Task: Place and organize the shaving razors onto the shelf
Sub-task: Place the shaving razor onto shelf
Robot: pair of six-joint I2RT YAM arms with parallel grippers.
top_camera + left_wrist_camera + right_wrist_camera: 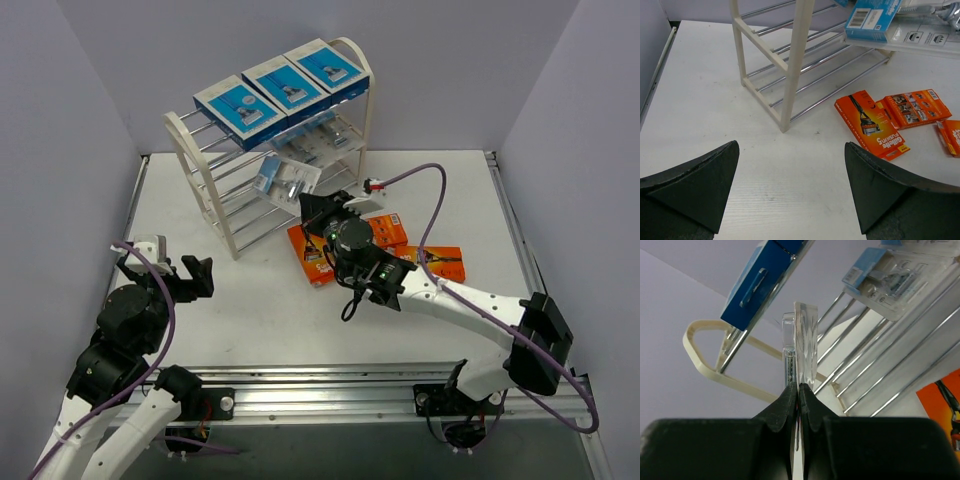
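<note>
White table [250,310], clear blister pack [804,340] edge-on

From the left wrist camera I can read one brand: the nearest orange razor pack [870,122], lying flat on the worktop [715,100], carries "Gillette FUSION" in white, upside down to me. The cropped orange pack [951,136] at the right edge shows white lettering that I cannot make out. The blue box [867,20] bears a barcode, but its digits are too small to read.
</note>
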